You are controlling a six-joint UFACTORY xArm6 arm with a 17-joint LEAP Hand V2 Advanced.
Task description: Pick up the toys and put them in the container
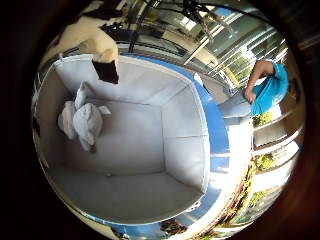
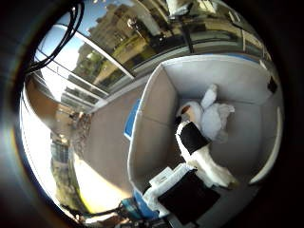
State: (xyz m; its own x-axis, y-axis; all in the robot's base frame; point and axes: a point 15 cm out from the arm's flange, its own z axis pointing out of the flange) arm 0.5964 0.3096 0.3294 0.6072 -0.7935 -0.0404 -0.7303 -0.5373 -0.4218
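A white plush toy lies on the floor of a pale grey container with a whitish-grey rim, near one of its walls. The little finger side palm view looks down into the container, with a white and black fingertip of my right hand over its far corner. In the thumb side palm view the toy lies just beyond a fairly straight finger of the hand. The finger reaches out above the container floor. The fingers are not curled round the toy.
The container stands on a blue tabletop. Beyond the table's edge are railings and glass panes. The container's walls stand up on all sides of the toy.
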